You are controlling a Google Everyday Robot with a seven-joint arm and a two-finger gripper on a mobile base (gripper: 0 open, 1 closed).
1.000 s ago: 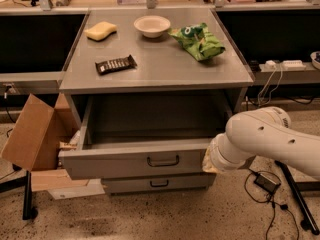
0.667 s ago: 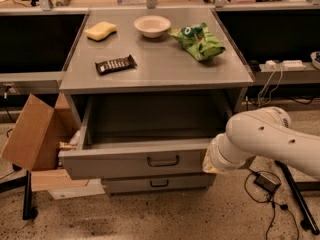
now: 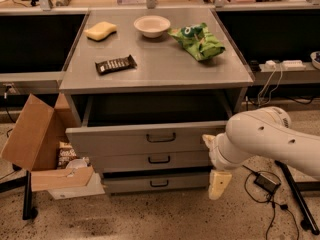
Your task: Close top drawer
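Observation:
The top drawer (image 3: pixel 150 139) of the grey metal cabinet is pulled partway out, and its dark inside shows under the cabinet top. Its flat front carries a small dark loop handle (image 3: pixel 161 137) at the centre. My gripper (image 3: pixel 214 162), at the end of the white arm (image 3: pixel 270 139), sits against the right end of the drawer fronts, at the level of the top and middle drawers. Two lower drawers (image 3: pixel 159 160) sit beneath, further in.
On the cabinet top (image 3: pixel 150 79) lie a yellow sponge (image 3: pixel 100 30), a white bowl (image 3: pixel 152 25), a green chip bag (image 3: pixel 197 41) and a dark snack bar (image 3: pixel 115 64). An open cardboard box (image 3: pixel 35 139) stands at the left. Cables and a power brick (image 3: pixel 265 182) lie on the floor at the right.
The top drawer front has slid back toward the cabinet, so less of its inside shows. The arm has stayed at the drawer's right end.

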